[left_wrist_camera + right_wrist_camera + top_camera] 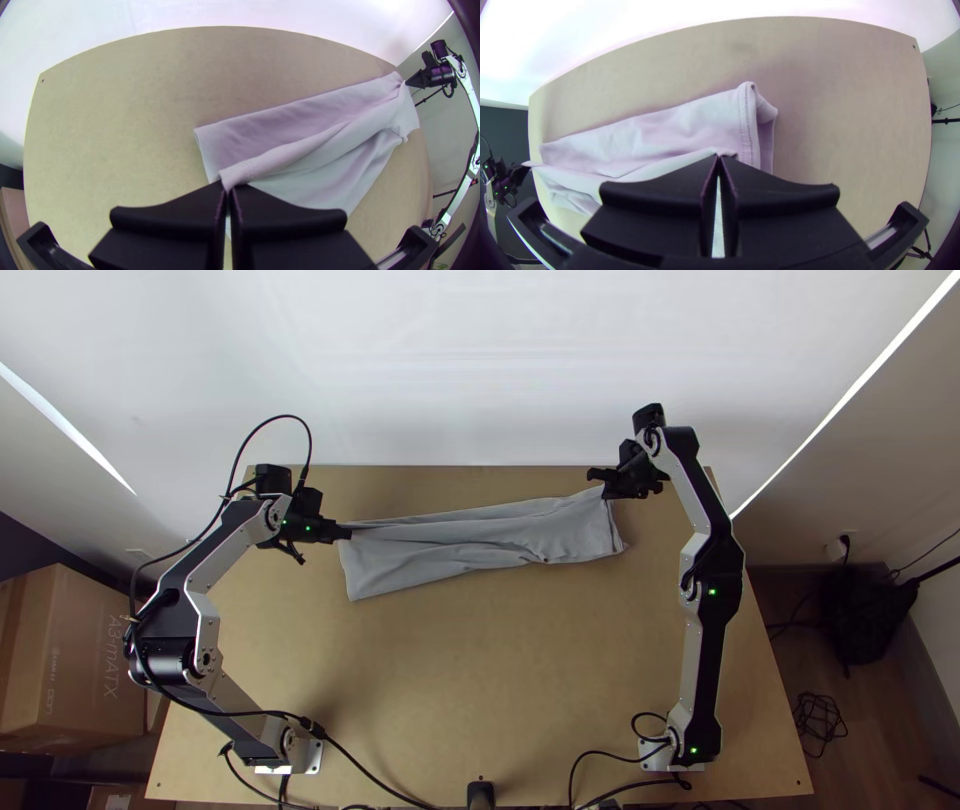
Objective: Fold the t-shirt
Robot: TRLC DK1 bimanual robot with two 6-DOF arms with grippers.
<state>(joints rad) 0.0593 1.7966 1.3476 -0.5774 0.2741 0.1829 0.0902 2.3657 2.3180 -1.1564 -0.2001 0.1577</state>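
Here's our grey t-shirt point(480, 542), stretched in a long, narrow, layered band across the far half of the wooden table point(450, 670), creases running along it and a stitched edge point(747, 125) at its right end! Out at the left end, we've got the left gripper point(227, 187) pressed together, nipping a gathered bit of the upper layer; over at the other end, the right gripper point(719, 157) is closed too, pinching cloth near that stitching. So how far along are we? The lengthwise folding looks well advanced, we'd say, though that pinched layer wants laying down and smoothing, and bringing the ends together for a compact bundle is yet to come
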